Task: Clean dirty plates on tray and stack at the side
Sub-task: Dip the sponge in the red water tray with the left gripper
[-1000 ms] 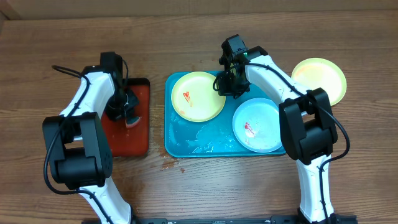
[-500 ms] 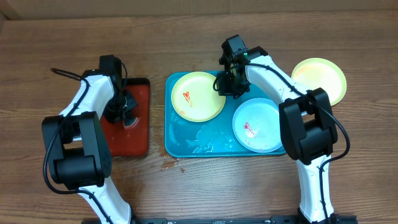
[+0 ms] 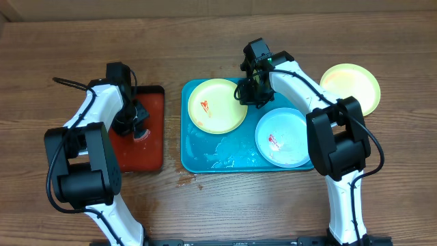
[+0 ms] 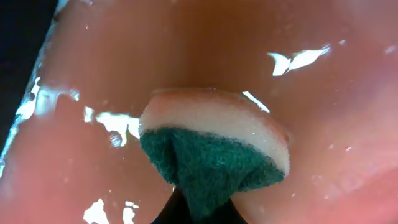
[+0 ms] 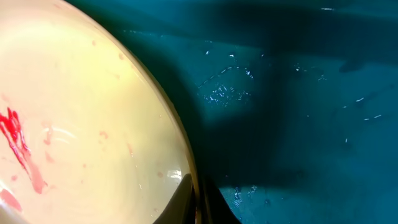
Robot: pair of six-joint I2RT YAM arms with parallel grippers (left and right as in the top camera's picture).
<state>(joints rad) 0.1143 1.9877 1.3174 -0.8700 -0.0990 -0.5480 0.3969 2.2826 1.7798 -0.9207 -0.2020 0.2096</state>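
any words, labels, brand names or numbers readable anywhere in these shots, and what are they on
None: no text can be read in any view.
turquoise tray, red tray, sponge: no print or label shows.
yellow-green plate, blue-white plate: only red smears, not writing.
robot arms: no marking clear enough to read.

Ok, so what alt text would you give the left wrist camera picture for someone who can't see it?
A sponge, cream foam backed with dark green scouring pad, is pinched from below by the left arm's shut jaws, filling the middle of the frame. Behind it lies a glossy, wet red tray with bright glints of light.
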